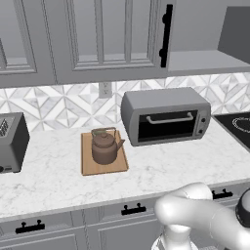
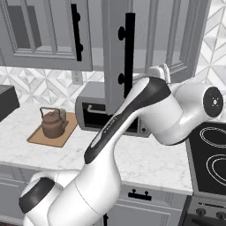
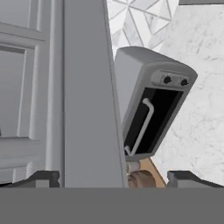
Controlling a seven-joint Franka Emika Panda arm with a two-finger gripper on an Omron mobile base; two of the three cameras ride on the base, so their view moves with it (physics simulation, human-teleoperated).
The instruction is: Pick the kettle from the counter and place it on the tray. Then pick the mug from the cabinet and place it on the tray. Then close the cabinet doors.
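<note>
Marble-look white counter (image 1: 49, 180) carries the wooden tray (image 1: 88, 167) near its middle, just left of a grey toaster oven (image 1: 166, 114) that stands against the back edge. The cabinet doors (image 3: 87, 87) are not yet shut. In the hand view one door stands swung out, edge-on and very close to the gripper (image 3: 116, 177); its black bar handle (image 2: 129, 48) shows in the right base view.

The brown kettle (image 1: 104, 146) sits upright on the tray. A small pale item just behind it appears to be the mug (image 3: 132, 166), though it is too small to confirm.

The fingers (image 3: 43, 178) are spread wide, one to each side of the door edge, and pinch nothing.

Assessment: the remaining work is judged to be the doors. Each is a stiff, hinged panel. It is light to swing but free to overshoot or rebound. The smooth face suits a flat push near the free edge, far from the hinge. The bar handle offers a firmer hold if the fingers close across it
</note>
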